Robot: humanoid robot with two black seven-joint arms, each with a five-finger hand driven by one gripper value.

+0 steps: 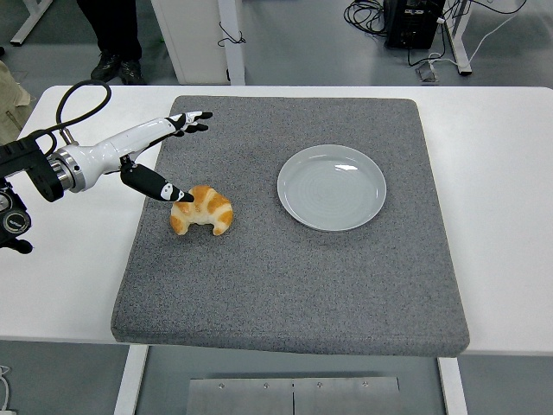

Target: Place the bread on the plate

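You see: grey floor (294, 43); white table (501, 173); grey mat (294, 277); cables (363, 13); black box (410, 22); a person's legs (117, 35).

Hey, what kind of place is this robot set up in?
Probably a robotics lab or test room, not a kitchen. A white table carries a grey foam mat with one croissant and an empty plate; cables lie on the bare floor behind.
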